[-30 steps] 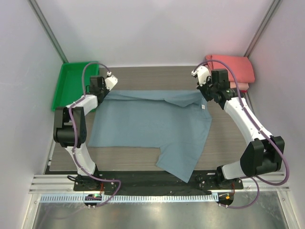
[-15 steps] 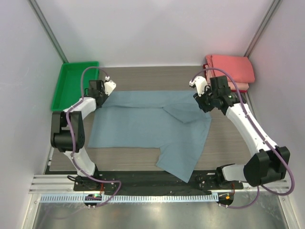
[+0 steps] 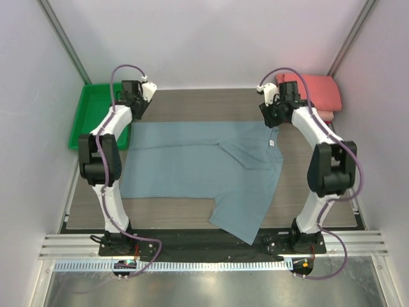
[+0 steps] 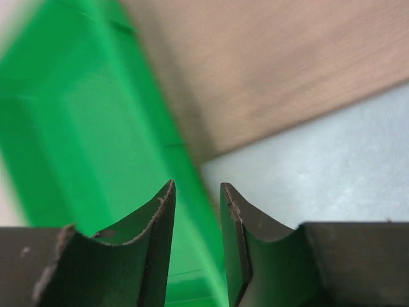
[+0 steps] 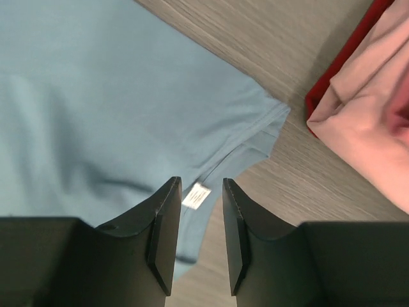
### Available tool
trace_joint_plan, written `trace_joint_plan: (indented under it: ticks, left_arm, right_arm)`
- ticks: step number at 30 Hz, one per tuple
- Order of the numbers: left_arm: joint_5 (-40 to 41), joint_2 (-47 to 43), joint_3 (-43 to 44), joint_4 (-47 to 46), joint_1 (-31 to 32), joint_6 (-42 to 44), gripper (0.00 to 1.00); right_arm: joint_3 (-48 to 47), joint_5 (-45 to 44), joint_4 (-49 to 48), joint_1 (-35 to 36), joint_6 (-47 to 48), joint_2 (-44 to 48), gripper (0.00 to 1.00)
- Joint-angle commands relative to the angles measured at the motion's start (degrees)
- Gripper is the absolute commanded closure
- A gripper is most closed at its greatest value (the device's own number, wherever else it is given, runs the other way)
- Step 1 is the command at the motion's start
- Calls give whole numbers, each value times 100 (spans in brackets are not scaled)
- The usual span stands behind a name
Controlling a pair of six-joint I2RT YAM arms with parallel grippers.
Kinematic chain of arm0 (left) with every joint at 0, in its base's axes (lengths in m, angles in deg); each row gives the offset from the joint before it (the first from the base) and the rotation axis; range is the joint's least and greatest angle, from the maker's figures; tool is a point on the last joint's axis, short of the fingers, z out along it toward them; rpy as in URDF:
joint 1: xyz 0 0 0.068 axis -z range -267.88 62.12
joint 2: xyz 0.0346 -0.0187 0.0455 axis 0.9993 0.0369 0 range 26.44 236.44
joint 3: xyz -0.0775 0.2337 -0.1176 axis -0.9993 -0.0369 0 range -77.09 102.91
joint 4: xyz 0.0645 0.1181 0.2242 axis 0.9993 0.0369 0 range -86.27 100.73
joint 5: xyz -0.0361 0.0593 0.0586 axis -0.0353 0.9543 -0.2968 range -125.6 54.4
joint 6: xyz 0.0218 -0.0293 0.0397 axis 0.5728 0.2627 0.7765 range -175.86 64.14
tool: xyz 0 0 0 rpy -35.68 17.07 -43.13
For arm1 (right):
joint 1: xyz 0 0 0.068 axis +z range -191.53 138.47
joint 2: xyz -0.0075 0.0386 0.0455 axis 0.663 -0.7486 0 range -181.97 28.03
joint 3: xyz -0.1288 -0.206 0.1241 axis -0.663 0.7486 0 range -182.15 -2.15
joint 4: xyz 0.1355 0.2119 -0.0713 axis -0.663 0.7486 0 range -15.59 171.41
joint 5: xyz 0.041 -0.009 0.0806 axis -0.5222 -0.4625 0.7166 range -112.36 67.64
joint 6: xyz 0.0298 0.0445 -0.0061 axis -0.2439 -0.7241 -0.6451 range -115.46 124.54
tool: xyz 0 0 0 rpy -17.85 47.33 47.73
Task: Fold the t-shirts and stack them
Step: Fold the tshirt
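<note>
The blue-grey t-shirt [image 3: 198, 166] lies spread flat across the table, with its far part folded over and a small white label [image 3: 271, 143] at its right edge. My left gripper [image 3: 135, 107] is open and empty above the shirt's far left corner, by the tray edge. Its wrist view [image 4: 196, 185] shows shirt cloth [image 4: 332, 166] to the right. My right gripper [image 3: 273, 120] is open and empty above the shirt's far right corner. Its wrist view [image 5: 201, 182] shows the label [image 5: 196, 196] between the fingers, lower down. Folded coral-pink shirts [image 3: 313, 93] are stacked at the back right.
A green plastic tray [image 3: 92, 109] stands at the back left, right beside my left gripper, and fills the left of the left wrist view [image 4: 77, 128]. The pink stack [image 5: 370, 115] lies just right of my right gripper. White walls close in on three sides.
Both grippers stayed near the shirt's far edge, the left rising a little and the right coming lower. The right sleeve area now lies folded inward on the shirt.
</note>
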Motion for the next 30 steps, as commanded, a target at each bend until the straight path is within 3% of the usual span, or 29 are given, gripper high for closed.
trace_joint_plan:
  ticks: [1, 6, 23, 30]
  left_arm:
    - [-157, 521, 414, 765, 22, -242, 65]
    - [-174, 1076, 907, 1151, 22, -444, 67]
    - [107, 1560, 1013, 1152, 40, -523, 67]
    - [283, 1683, 1259, 1099, 40, -445, 56]
  right_arm:
    - [-706, 42, -77, -314, -325, -681, 62]
    - [-1199, 59, -6, -349, -281, -1387, 62]
    - [-1963, -574, -199, -393, -255, -2592, 65]
    - [-2386, -732, -200, -437, -185, -2943, 65]
